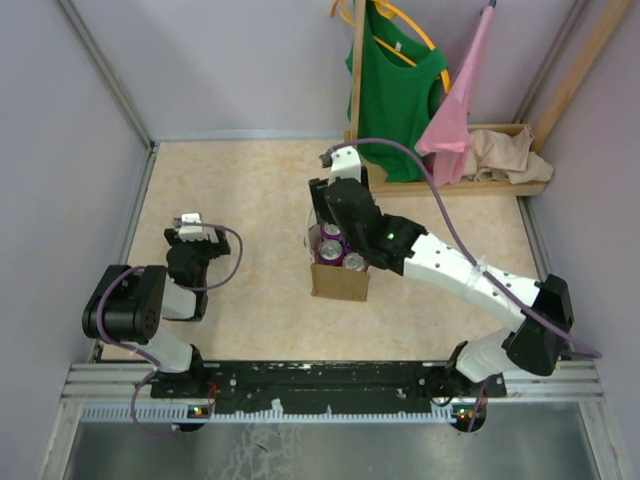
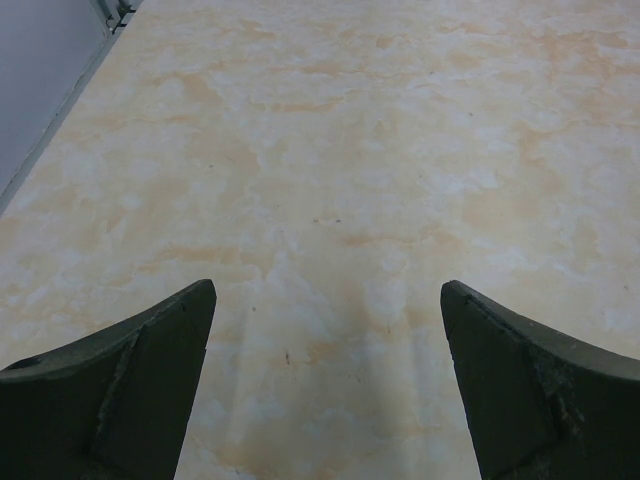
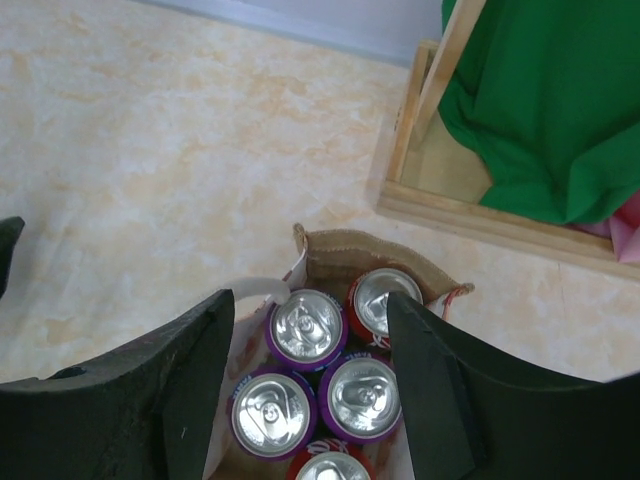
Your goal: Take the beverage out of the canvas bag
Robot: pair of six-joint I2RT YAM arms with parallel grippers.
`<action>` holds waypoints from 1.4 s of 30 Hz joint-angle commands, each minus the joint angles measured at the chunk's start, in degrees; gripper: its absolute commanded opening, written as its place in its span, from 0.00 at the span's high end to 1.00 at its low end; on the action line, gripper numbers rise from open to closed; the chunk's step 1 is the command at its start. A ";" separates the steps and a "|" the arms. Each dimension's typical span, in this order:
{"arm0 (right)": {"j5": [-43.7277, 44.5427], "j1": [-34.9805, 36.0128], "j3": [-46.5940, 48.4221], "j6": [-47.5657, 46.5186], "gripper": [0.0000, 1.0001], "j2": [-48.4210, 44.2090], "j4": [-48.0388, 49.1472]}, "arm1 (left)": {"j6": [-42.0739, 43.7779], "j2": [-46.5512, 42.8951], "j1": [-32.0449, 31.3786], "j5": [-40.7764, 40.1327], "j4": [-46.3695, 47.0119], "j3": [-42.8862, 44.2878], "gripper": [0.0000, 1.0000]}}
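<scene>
Found the right gripper (image 3: 310, 300) open, fingers spread wide, poised straight above the canvas bag (image 3: 372, 246). Saw the bag standing upright on the table (image 3: 150, 150), mouth open right beneath the fingertips. Counted five beverage cans inside, lids up: a purple can (image 3: 307, 328) directly below the gap between the fingers, a red can (image 3: 372, 298) just beside it and partly hidden by one finger, two more purple ones nearer the wrist, and another red-rimmed one nearest of all. Noted a pale handle (image 3: 262, 290) flopped beside the other finger. Spotted, beyond the fingertips, a wooden rack (image 3: 470, 215) holding a green shirt (image 3: 540, 100). Found the left gripper (image 2: 328, 290) open too, well off to the left, above the table.
</scene>
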 commanded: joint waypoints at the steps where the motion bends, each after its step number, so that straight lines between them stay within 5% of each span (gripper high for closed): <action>1: -0.54 -0.73 3.18 3.93 0.36 1.33 -3.49 | 0.29 0.68 -0.21 0.59 1.06 0.73 0.00; 9: -12.79 -10.68 -0.40 13.67 0.30 1.91 -6.26 | 0.33 0.72 -0.17 0.55 1.06 0.76 0.00; 19: -16.16 -12.61 -1.23 14.06 0.30 6.40 -6.26 | 0.33 0.71 -0.21 0.55 1.06 0.75 0.00; 25: -15.99 -12.60 -1.69 15.39 0.35 8.49 -6.81 | 0.27 0.73 -0.15 0.54 1.06 0.73 0.00; 42: -8.01 -12.53 -5.34 27.90 0.30 11.07 -11.22 | 0.41 0.68 -0.17 0.38 1.06 0.73 0.00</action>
